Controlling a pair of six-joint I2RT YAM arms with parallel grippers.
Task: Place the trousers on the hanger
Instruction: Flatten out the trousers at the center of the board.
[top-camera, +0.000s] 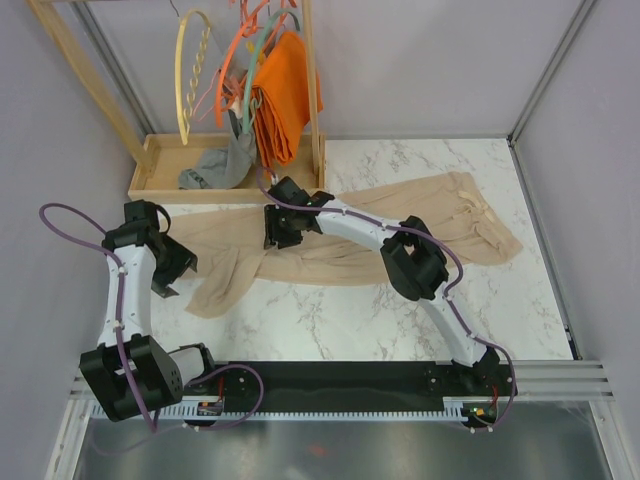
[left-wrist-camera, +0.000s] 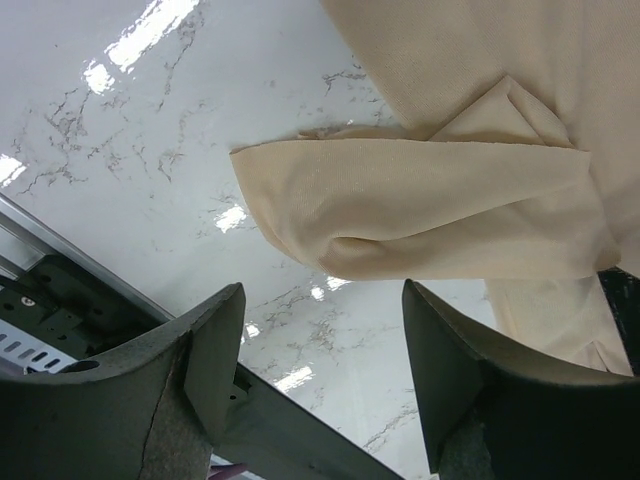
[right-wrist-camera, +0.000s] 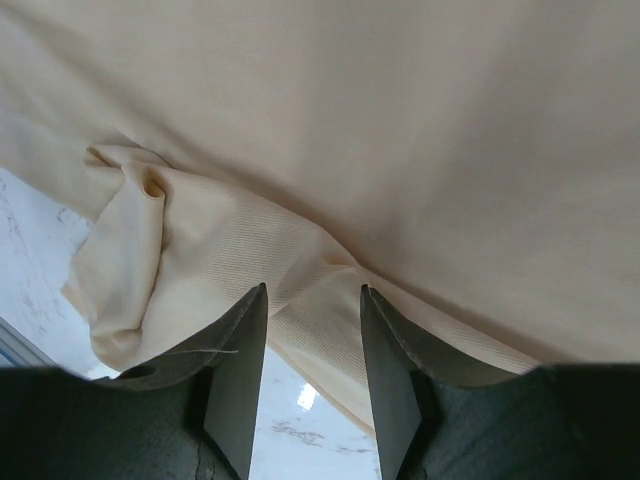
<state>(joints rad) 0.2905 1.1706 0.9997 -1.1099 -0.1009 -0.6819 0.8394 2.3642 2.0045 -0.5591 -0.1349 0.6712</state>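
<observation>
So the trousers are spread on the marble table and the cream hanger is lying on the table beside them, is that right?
Not quite: the trousers do lie spread on the marble table, but the cream hanger hangs in the wooden rack at the back, as the top external view shows.

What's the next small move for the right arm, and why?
Probably lower the right gripper slightly and close on the fabric ridge between its jaws. They stand open and empty, and the trousers lie flat on the table, apart from the hanger on the back rack. The left gripper is open too, beside a leg end.
</observation>
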